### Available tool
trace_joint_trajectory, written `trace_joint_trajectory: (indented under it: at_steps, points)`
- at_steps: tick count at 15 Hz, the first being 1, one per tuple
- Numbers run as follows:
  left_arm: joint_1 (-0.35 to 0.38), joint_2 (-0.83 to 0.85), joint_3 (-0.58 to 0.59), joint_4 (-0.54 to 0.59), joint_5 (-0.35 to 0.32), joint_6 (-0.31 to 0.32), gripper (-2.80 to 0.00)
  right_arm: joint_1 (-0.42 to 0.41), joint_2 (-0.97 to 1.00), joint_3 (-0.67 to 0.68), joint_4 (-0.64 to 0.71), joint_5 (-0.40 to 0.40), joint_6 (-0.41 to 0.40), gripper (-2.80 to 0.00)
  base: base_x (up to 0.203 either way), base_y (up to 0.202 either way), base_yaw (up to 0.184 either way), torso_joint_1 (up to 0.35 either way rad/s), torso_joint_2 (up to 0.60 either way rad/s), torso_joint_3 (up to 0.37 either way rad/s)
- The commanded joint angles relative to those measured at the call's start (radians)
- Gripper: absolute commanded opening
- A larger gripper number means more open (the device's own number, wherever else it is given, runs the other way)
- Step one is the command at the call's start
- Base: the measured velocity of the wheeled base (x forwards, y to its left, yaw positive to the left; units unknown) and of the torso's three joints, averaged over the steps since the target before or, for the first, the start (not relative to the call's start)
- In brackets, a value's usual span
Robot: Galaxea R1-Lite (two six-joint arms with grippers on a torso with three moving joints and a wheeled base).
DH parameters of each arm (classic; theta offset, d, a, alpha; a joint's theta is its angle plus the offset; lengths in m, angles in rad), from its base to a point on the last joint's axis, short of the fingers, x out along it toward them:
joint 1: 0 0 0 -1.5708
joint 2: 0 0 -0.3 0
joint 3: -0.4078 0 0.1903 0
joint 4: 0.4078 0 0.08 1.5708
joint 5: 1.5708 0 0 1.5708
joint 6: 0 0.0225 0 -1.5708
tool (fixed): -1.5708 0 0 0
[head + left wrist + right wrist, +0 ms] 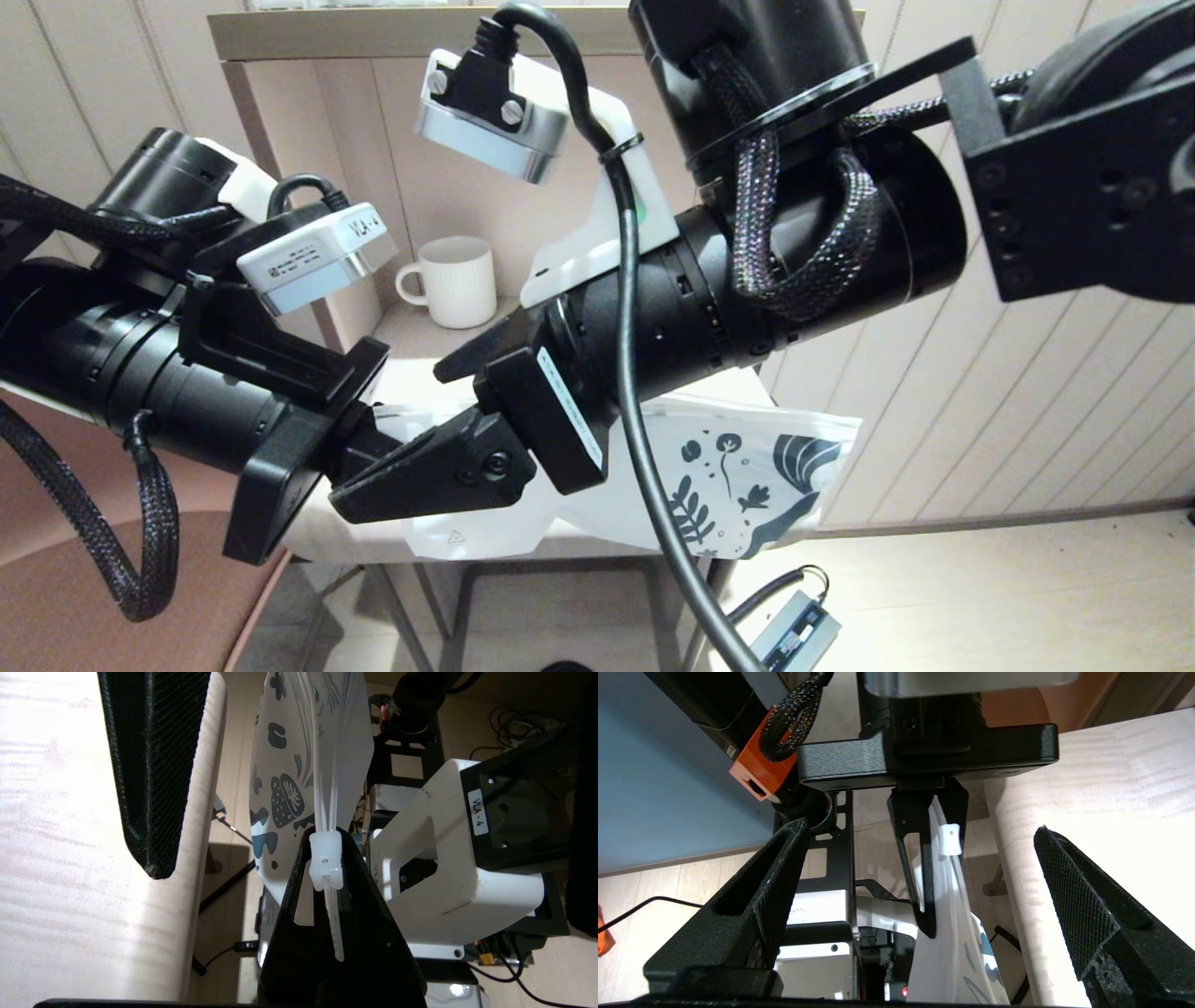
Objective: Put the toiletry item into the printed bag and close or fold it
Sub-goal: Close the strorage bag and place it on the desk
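Left gripper (927, 858) clamped on printed bag (738, 476) zip edge beside white slider (325, 865); right gripper (920, 914) fingers spread wide, empty, facing it near table (411, 341) edge.

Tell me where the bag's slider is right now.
The slider sits on the printed bag at its zip edge, beside the shut left end effector that pinches the bag, ahead of the open right end effector.

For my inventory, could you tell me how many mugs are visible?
1: the mug stands on the table behind both grippers; the arms may hide others.
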Motion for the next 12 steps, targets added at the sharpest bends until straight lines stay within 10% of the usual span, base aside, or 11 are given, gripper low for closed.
trace_joint_trajectory:
  at_steps: [1, 9, 10, 12]
  points:
    - [0.0, 0.002, -0.002, 0.003, -0.006, 0.004, -2.8, -0.001, 0.0, 0.001, 0.002, 0.003, -0.001, 0.0, 0.0, 0.0, 0.0, 0.0, 0.0, 0.0]
    - [0.0, 0.002, -0.003, 0.003, -0.006, 0.004, -2.8, 0.001, 0.002, 0.001, 0.002, -0.037, -0.03, 0.0, 0.0, 0.0, 0.0, 0.0, 0.0, 0.0]
    - [0.0, 0.002, -0.004, 0.003, -0.006, 0.004, -2.8, 0.002, 0.0, 0.001, 0.002, -0.037, -0.03, -2.8, 0.0, 0.0, 0.0, 0.0, 0.0, 0.0]
    - [0.0, 0.002, -0.004, 0.003, -0.009, 0.002, -2.8, 0.001, 0.0, 0.001, 0.002, -0.038, -0.03, -2.8, 0.0, 0.0, 0.0, 0.0, 0.0, 0.0]
